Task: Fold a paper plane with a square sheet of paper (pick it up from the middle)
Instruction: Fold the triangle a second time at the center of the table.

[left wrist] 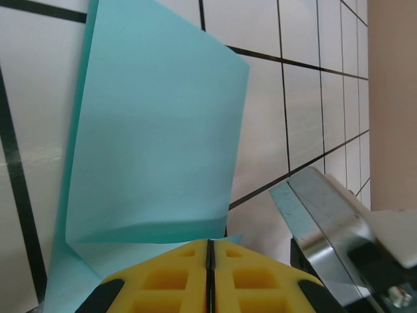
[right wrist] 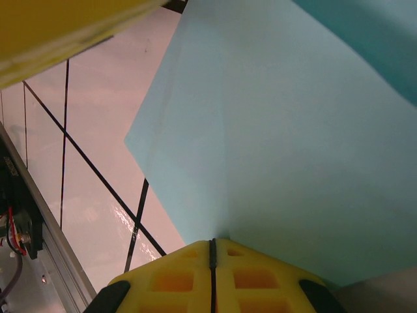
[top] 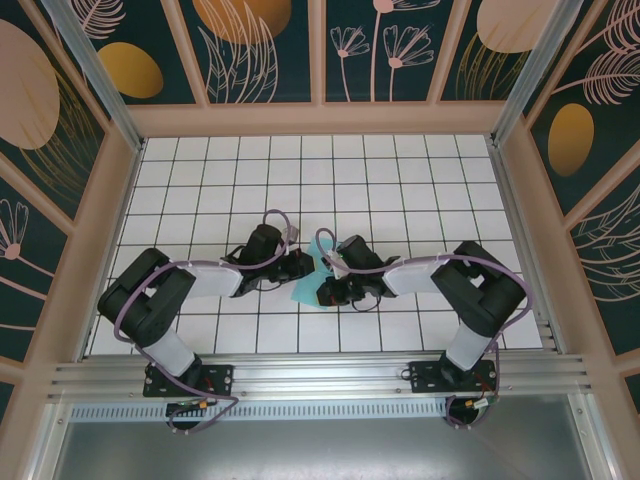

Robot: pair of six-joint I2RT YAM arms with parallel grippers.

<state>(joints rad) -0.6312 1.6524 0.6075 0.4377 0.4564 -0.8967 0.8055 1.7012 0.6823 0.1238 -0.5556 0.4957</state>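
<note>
The square sheet of paper (top: pixel 305 291) is sitting near the middle of the surface (top: pixel 400 180), the left pincer (top: pixel 300 266) above its left side, the right pincer (top: pixel 327 290) pinching its right.

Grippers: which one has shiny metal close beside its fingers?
The left gripper: grey metal sits just right of it; the right gripper has paper and tiles beside it.
</note>
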